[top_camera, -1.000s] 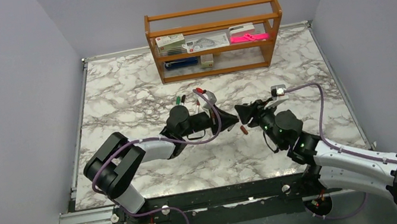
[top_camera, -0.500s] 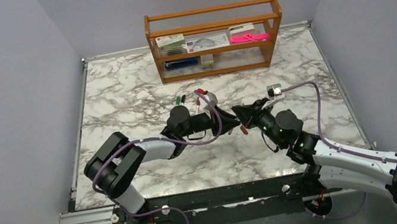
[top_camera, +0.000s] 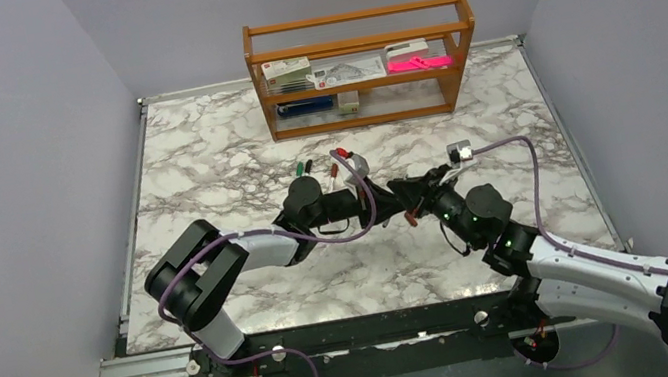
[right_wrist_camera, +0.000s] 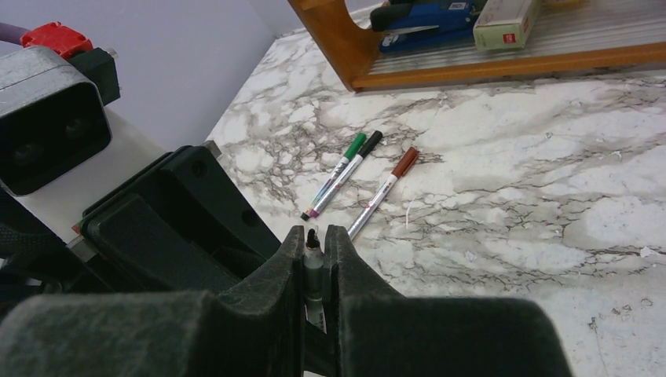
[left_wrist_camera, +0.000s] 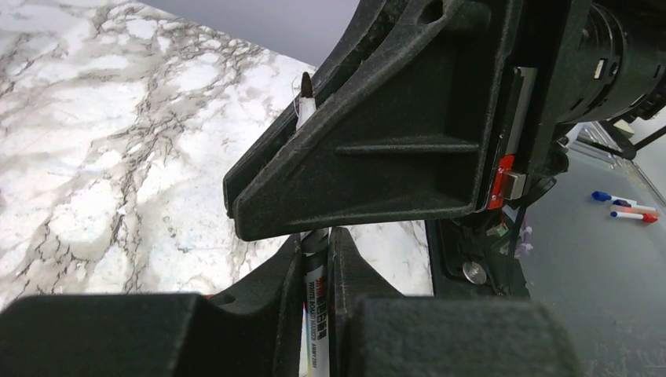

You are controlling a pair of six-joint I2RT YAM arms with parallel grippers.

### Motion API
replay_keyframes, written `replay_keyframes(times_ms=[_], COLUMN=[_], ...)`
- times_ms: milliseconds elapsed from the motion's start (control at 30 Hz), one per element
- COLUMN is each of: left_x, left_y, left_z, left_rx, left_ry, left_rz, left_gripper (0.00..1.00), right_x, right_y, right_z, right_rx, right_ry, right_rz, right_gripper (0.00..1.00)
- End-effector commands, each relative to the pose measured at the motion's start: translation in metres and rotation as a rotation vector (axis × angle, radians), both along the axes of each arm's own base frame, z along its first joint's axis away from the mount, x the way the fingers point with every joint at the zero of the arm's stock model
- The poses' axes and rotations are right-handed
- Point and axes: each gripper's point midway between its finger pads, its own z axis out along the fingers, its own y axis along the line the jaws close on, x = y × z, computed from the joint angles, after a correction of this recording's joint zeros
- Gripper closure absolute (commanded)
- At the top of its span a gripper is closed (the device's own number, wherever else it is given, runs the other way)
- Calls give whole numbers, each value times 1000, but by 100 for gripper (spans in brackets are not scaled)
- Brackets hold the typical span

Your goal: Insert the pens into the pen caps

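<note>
My left gripper [top_camera: 389,203] and right gripper [top_camera: 404,191] meet tip to tip at the table's middle. In the left wrist view the left gripper [left_wrist_camera: 316,239] is shut on a silvery-grey pen [left_wrist_camera: 316,287] with print on its barrel. The pen's dark tip [left_wrist_camera: 305,85] pokes out past the right gripper's finger. In the right wrist view the right gripper [right_wrist_camera: 314,232] is shut on the same pen [right_wrist_camera: 313,263] just below the tip. A loose red-brown pen cap [top_camera: 411,220] lies on the table under the grippers. Three capped pens, green [right_wrist_camera: 339,169], black [right_wrist_camera: 357,159] and red-brown [right_wrist_camera: 385,188], lie beyond.
A wooden shelf rack [top_camera: 357,41] stands at the back with boxes, a blue item and a flat pink object [top_camera: 418,63]; its base shows in the right wrist view [right_wrist_camera: 503,69]. The capped pens lie left of centre [top_camera: 302,168]. The left wrist camera [right_wrist_camera: 47,118] is close by.
The right gripper has moved left toward the left gripper. The gap between them has closed and their fingers now overlap around the pen.
</note>
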Motion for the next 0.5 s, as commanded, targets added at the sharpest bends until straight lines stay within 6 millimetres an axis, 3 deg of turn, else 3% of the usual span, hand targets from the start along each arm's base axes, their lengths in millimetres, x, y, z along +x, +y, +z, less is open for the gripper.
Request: replay_keyframes(times_ms=[0, 100, 233, 367, 467], left_x=[-2, -2, 3, 35, 71], left_y=[-6, -7, -5, 7, 34], left_z=[2, 2, 0, -9, -12], left_rx=[-8, -5, 8, 85, 157], left_ry=[-26, -23, -26, -14, -33], left_rz=[-32, -38, 2, 207, 464], left_gripper=[100, 100, 100, 100, 100], right_x=[-9, -10, -7, -5, -9], right_y=[5, 4, -4, -20, -31], right_z=[39, 41, 39, 40, 40], right_rx=[98, 99, 63, 15, -18], right_ry=[-76, -87, -82, -92, -124], right_rz=[54, 55, 16, -44, -62], right_gripper=[99, 98, 65, 53, 43])
